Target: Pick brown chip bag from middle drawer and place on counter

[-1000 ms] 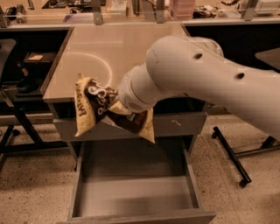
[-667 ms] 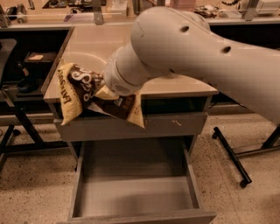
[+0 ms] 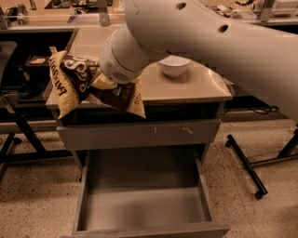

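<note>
The brown chip bag [image 3: 79,83] hangs in the air at the counter's front left edge, dark brown with cream-yellow ends and white lettering. My gripper [image 3: 103,82] is at the end of the big white arm and is buried in the bag's crumpled middle, holding it up. The beige counter [image 3: 195,83] lies just behind and under the bag. The middle drawer [image 3: 146,204] stands pulled open below, its grey floor bare.
A white bowl [image 3: 174,66] sits on the counter to the right of the arm. A shut grey drawer front with pale scratches [image 3: 139,135] is above the open drawer. A cluttered workbench [image 3: 56,9] runs along the back. Black stand legs [image 3: 247,167] are on the floor at right.
The arm has lifted the bag higher and carried it up to the level of the counter's front left edge. The bowl has come into view behind the arm.
</note>
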`<state>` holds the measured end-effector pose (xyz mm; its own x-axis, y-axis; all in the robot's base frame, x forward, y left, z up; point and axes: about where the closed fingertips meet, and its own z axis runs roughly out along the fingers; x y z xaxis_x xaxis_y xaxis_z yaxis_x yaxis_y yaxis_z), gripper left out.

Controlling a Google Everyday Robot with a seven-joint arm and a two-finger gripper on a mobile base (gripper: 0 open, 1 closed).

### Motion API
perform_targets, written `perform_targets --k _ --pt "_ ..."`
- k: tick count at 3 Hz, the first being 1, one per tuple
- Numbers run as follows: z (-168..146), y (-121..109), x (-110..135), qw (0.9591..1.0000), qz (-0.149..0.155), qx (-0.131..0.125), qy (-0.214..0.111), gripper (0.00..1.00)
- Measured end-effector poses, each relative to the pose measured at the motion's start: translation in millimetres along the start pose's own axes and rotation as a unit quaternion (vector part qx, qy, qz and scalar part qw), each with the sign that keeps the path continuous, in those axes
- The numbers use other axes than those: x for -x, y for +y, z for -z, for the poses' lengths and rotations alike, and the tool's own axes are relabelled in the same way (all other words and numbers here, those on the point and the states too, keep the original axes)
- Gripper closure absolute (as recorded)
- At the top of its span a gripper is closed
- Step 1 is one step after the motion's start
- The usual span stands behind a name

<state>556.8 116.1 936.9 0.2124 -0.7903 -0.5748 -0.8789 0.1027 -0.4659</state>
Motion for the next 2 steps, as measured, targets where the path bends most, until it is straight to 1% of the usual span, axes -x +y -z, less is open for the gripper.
perform_targets --k 1,2 --pt "-14.3 -31.0 1.2 0.9999 0.000 -0.009 -0.013 1.00" --pt "-38.4 -73.5 -5.4 0.9998 -0.005 -0.011 -0.016 1.00"
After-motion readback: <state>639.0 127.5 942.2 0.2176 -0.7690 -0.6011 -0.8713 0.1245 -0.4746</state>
